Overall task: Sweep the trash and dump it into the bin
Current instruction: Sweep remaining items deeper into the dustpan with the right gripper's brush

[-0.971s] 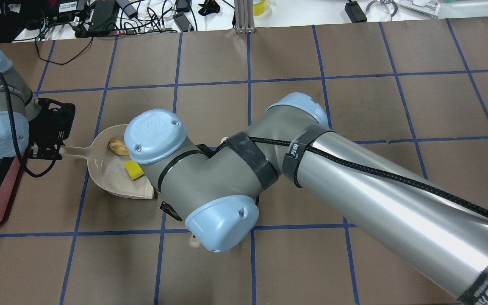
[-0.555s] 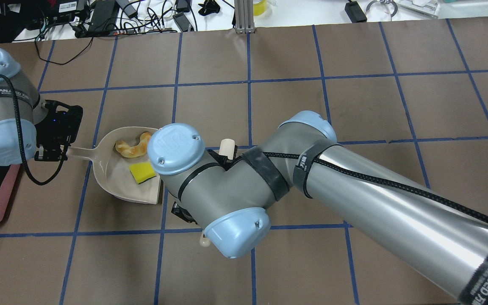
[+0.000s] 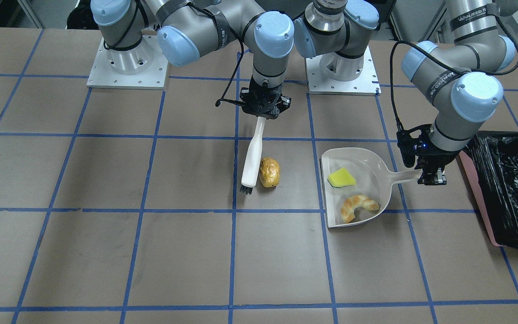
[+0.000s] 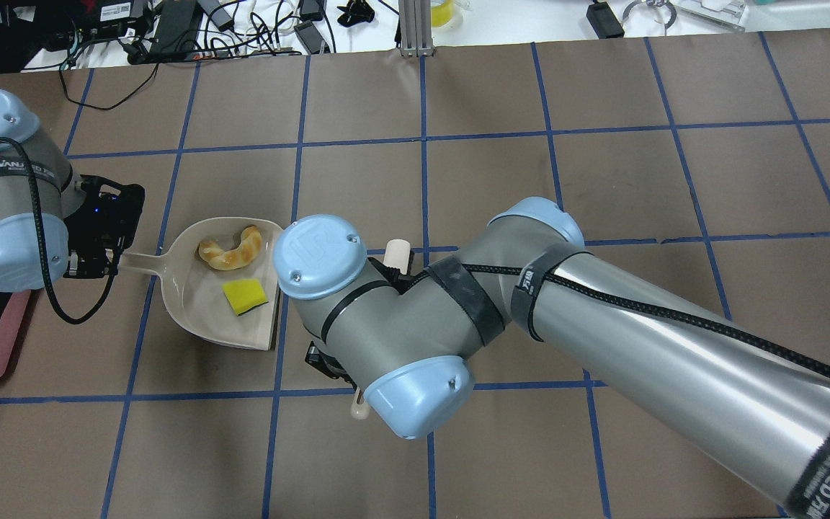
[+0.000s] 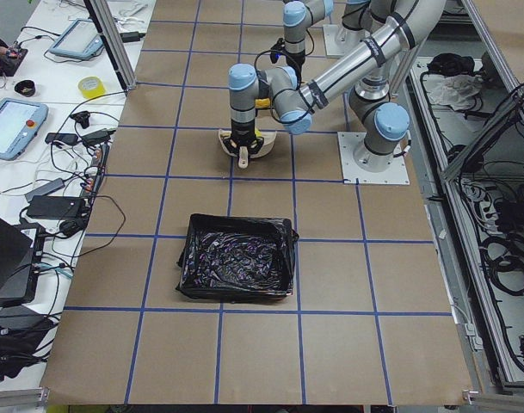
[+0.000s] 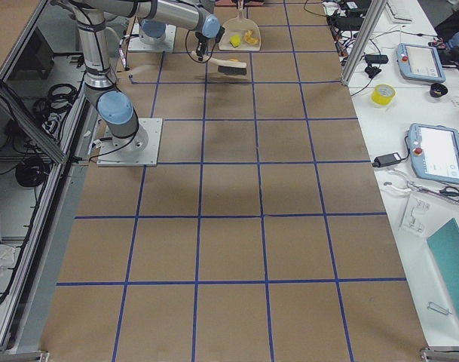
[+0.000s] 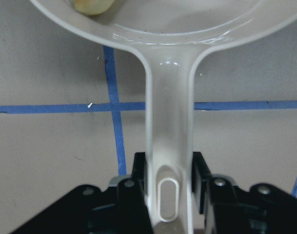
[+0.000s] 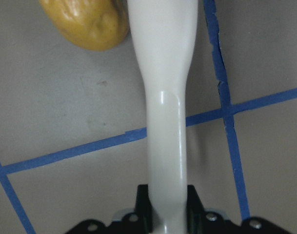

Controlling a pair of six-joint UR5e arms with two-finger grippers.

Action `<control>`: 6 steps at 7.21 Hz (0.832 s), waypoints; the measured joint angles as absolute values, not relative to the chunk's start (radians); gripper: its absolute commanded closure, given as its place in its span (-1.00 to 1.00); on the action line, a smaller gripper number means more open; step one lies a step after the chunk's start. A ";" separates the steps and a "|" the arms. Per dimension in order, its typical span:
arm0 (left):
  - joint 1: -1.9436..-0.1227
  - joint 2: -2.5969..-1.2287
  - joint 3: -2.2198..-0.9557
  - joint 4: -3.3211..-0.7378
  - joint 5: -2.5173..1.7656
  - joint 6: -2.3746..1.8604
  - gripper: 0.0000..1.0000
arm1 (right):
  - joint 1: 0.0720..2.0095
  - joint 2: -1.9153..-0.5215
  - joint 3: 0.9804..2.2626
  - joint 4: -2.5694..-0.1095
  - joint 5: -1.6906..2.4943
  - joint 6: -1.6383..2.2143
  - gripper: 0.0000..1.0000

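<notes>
The beige dustpan lies on the table with the croissant and the green-and-yellow sponge piece inside. My left gripper is shut on its handle. My right gripper is shut on the beige brush, whose dark bristles rest on the table. The potato-like lump lies on the table against the brush's bristle end, apart from the pan's mouth. It also shows in the right wrist view. In the overhead view my right arm hides it. The bin stands beyond the left gripper.
The bin's black bag is open at the top, on the table's left end. Cables and devices lie past the table's far edge. Blue tape lines grid the brown table top.
My right arm has drawn the brush away from the dustpan, fully uncovering the croissant and sponge in the overhead view. The dustpan and left gripper have shifted slightly toward the brush.
</notes>
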State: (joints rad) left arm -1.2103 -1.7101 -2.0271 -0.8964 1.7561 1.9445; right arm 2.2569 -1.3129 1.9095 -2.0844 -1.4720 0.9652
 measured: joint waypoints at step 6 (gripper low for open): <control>-1.203 -1.719 -2.034 -0.894 1.747 1.933 1.00 | 2.353 -1.146 1.719 -2.151 -1.453 1.140 1.00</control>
